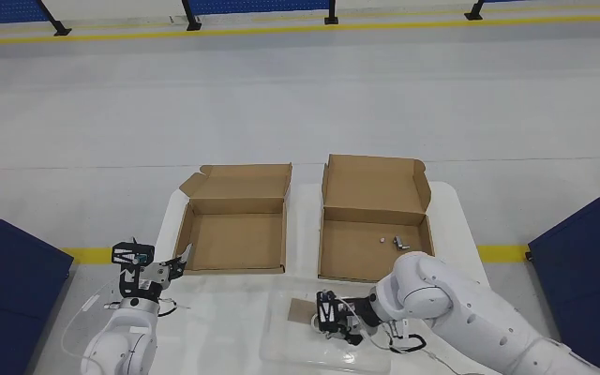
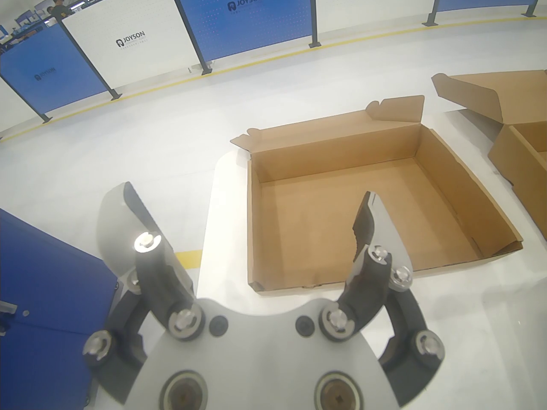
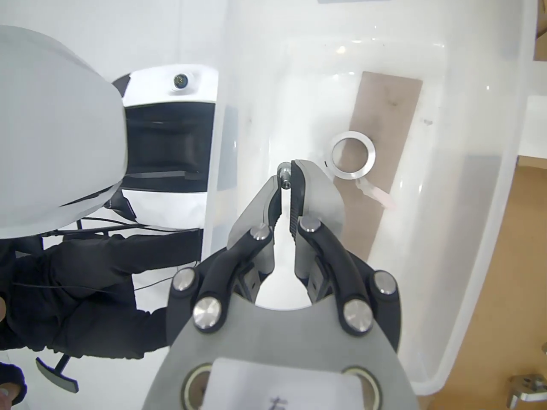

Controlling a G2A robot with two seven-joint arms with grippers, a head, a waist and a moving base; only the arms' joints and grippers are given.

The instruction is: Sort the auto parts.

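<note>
Inside the clear plastic bin (image 3: 483, 224), my right gripper (image 3: 286, 179) is shut on a small metal bolt (image 3: 283, 171) held at its fingertips. A metal ring (image 3: 353, 154) lies just beyond it on the bin floor, beside a small translucent plastic piece (image 3: 377, 193). In the top view the right gripper (image 1: 330, 312) sits over the bin (image 1: 281, 342) at the table's front. My left gripper (image 2: 252, 215) hangs open and holds nothing at the table's left front, in front of the left cardboard box (image 2: 461, 206). The top view shows that left gripper (image 1: 178, 262) too.
Two open cardboard boxes stand side by side at the back: the left box (image 1: 234, 239) holds nothing, the right box (image 1: 375, 239) holds small metal parts (image 1: 401, 241). A brown card (image 3: 397, 100) lies under the bin. Another metal part (image 3: 527, 386) rests in the cardboard beside the bin.
</note>
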